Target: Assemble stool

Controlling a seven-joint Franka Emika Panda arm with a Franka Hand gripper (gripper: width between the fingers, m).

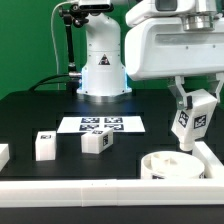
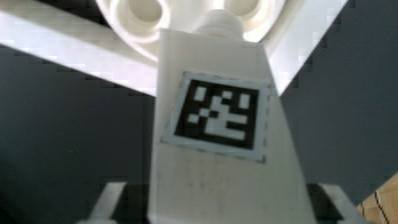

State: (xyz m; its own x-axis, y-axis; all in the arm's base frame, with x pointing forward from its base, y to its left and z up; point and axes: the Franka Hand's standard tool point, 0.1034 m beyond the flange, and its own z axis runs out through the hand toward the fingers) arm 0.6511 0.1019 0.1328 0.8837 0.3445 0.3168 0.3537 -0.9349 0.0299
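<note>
While the pincer (image 1: 194,108) holds one leg block (image 2: 217,120) clamped just above the seat (image 1: 172,163) at the exterior view's near right, apparently not yet joined, two loose leg blocks (image 1: 45,146) wait on the table (image 1: 30,115).

- Desk (image 1: 40,108): flat black surface that carries every item in view.
- Marker board (image 1: 102,124): thin white sheet bearing several black-and-white square tags. It lies flat on the desk, near the rear centre.
- Border rail (image 1: 70,190): long white bar along the desk's front edge. A further white section runs along the exterior view's right.
- Backdrop (image 1: 25,40): plain green wall behind the desk.
</note>
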